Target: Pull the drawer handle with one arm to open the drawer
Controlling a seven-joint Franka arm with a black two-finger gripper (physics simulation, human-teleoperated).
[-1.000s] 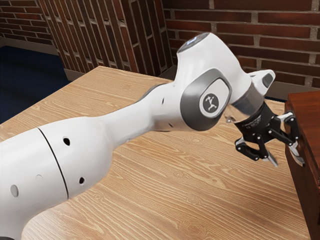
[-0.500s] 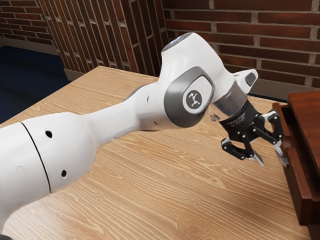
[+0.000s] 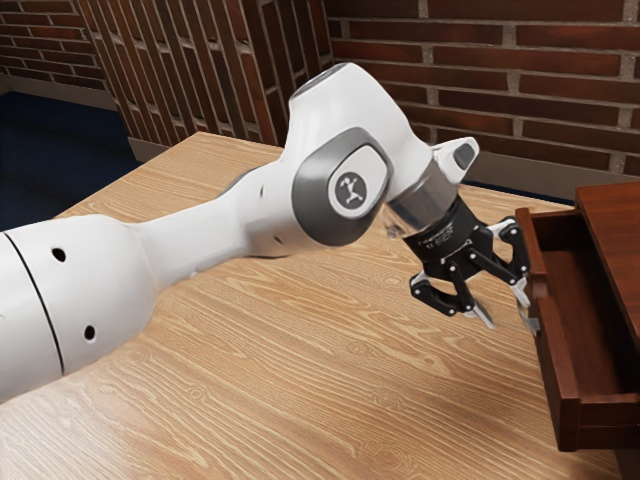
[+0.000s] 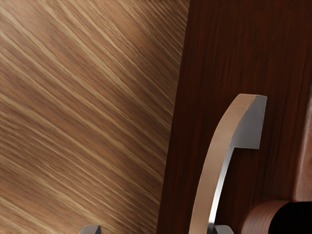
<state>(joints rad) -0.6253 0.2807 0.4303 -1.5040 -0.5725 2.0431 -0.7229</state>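
- Wooden table (image 3: 300, 380): light, grained top that carries the dark wooden cabinet (image 3: 612, 225) at the exterior view's right edge
- Drawer (image 3: 590, 340): stands partway out of the cabinet, its hollow inside open to view and its front panel well clear of the cabinet's face
- Drawer handle (image 3: 531, 312): curved metal bar on the drawer's front panel, on the side away from the cabinet; in the wrist view the handle (image 4: 222, 165) arcs across the dark wood of the panel
- Franka arm (image 3: 250, 225): white, reaches over the table toward the cabinet
- Gripper (image 3: 508, 318): black, at the drawer front, fingers spread apart; the handle lies between them, close against the finger nearer the cabinet, while the other fingertip (image 4: 90, 229) stands apart from it over the table
- Brick wall (image 3: 500, 60): behind the cabinet
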